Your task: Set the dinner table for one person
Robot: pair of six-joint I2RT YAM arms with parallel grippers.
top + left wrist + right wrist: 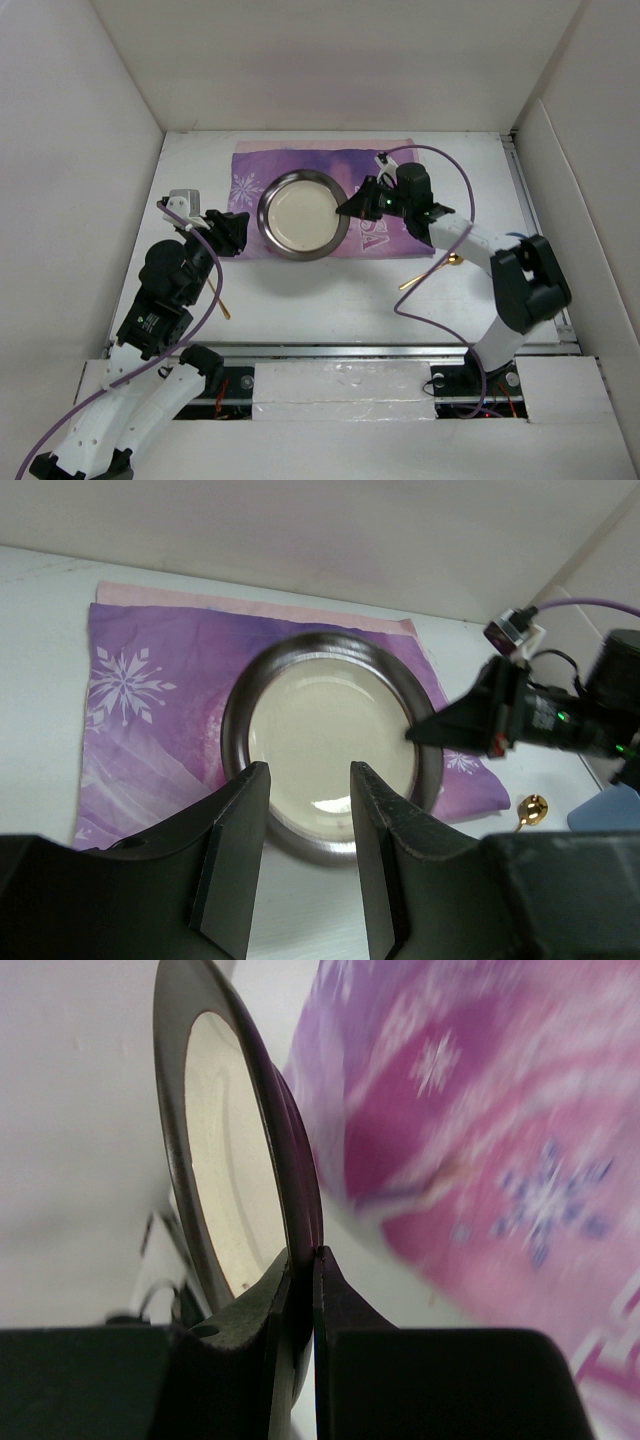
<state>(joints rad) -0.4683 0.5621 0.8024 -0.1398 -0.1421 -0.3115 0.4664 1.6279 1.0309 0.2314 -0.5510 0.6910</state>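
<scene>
Right gripper (345,208) tight on the rim of the round grey metal plate (300,215); left gripper (241,232) apart, empty.

Mostly bare dinner table (330,300) between the plate (300,218) and the arm bases gives open passage. The right gripper (346,208), clamped on the plate's right rim, bars that side; the left gripper (243,232) stands just beside the left rim; walls (80,150) enclose three sides.

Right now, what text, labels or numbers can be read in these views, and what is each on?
"SA": white letters on the purple mat, right of the plate; anything before them is hidden under the plate.
A sticker on the left arm: too small to read.
Nothing else legible.
</scene>
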